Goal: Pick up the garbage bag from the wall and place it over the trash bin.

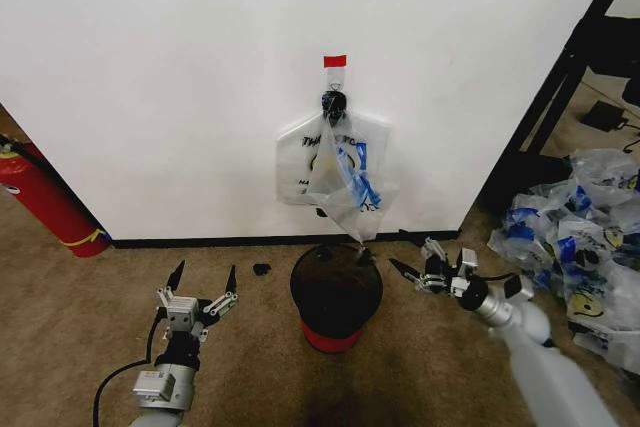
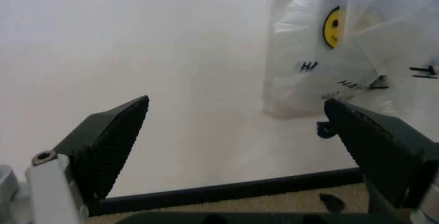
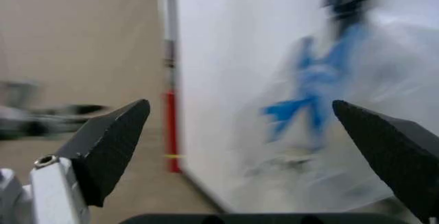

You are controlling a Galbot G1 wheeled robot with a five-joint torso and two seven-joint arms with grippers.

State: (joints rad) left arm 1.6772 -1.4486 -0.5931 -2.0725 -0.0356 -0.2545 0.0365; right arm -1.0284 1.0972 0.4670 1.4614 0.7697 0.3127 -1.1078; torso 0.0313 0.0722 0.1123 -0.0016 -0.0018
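The garbage bag [image 1: 338,169] hangs above the trash bin [image 1: 336,288]; the right gripper [image 1: 413,262], spread wide and empty, should pinch its lower right side

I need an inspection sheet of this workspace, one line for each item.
Surface: tan carpet, bare near the bin.
Job's things: bag hangs on the wall hook; bin stands below it, unlined.
Clutter: heap of bags at right; small dark scrap by the baseboard.
Hands: left hand open, left of the bin; right hand open, right of it.
Cables: black cable by the left arm.
Surroundings: fire extinguisher at left.
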